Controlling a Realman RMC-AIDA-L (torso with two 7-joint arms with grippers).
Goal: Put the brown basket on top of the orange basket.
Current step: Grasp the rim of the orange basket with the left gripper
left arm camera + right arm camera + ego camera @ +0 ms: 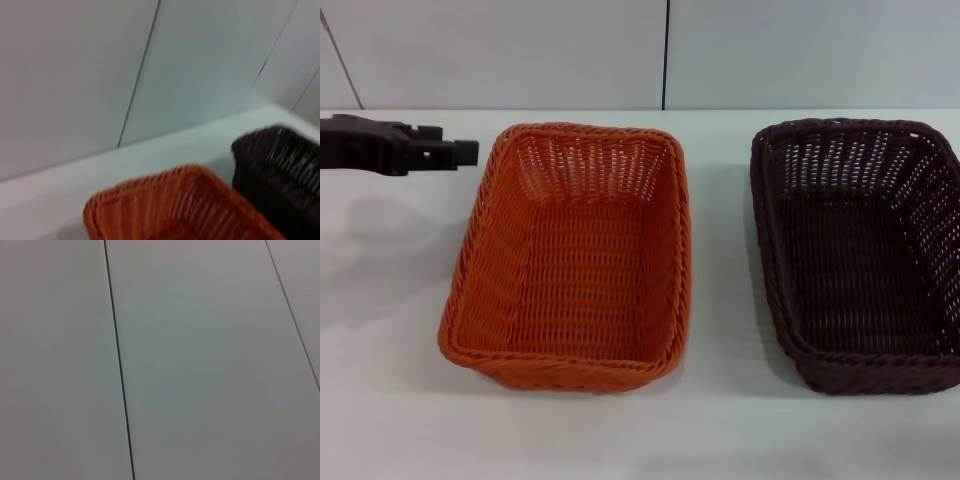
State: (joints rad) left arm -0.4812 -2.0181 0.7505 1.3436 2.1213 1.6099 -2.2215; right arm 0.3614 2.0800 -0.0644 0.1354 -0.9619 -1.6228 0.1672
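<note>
The orange basket sits on the white table just left of centre in the head view, empty and upright. To its right, a gap apart, stands the brown basket, also empty, its right side cut off by the picture's edge. My left gripper hovers at the far left, level with the orange basket's back left corner and a short way outside it, holding nothing. The left wrist view looks over a corner of the orange basket toward the brown basket. My right gripper is out of view.
The white table has bare surface in front of both baskets and in the strip between them. A pale panelled wall with dark seams rises behind the table; the right wrist view shows only wall panels.
</note>
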